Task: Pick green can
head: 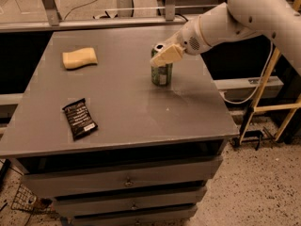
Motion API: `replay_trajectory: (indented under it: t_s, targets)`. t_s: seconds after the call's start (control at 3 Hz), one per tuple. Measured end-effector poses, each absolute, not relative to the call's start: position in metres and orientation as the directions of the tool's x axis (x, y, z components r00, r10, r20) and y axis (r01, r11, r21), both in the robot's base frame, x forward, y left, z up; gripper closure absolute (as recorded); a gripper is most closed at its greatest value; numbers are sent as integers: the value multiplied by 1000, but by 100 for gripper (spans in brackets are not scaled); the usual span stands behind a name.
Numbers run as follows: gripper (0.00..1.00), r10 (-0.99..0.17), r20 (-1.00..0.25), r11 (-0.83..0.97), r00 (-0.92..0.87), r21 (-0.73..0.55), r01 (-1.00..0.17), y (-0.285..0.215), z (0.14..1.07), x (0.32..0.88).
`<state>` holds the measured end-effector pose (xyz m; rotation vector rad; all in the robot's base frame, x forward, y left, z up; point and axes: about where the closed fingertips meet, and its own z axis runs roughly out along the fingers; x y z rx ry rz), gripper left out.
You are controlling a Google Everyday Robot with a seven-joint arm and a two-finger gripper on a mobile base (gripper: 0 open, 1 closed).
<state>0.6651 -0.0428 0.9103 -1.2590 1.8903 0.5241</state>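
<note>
The green can point(161, 73) stands upright on the grey table point(127, 107), right of the table's middle. Its silver top shows just left of the gripper. My gripper point(165, 55), with tan pads at the end of the white arm point(221, 25), reaches in from the right and sits at the can's upper part, covering its top front. The can's base rests on the table.
A yellow sponge point(80, 58) lies at the back left of the table. A black snack packet point(80, 118) lies at the front left. Drawers sit under the tabletop. A yellow frame point(273, 107) and a cable stand to the right, off the table.
</note>
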Motion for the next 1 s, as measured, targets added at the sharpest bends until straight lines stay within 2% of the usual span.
replay_trajectory:
  t_s: [0.33,0.67,1.0]
  targets:
    - [68,-564,-806,407,-177,-86,-909,-42,916,663]
    - [91,-554,-820,403,-144,-112,-908,-49,930,661]
    - [100,-569,-820,395,-59,-209,-895,-68,972,657]
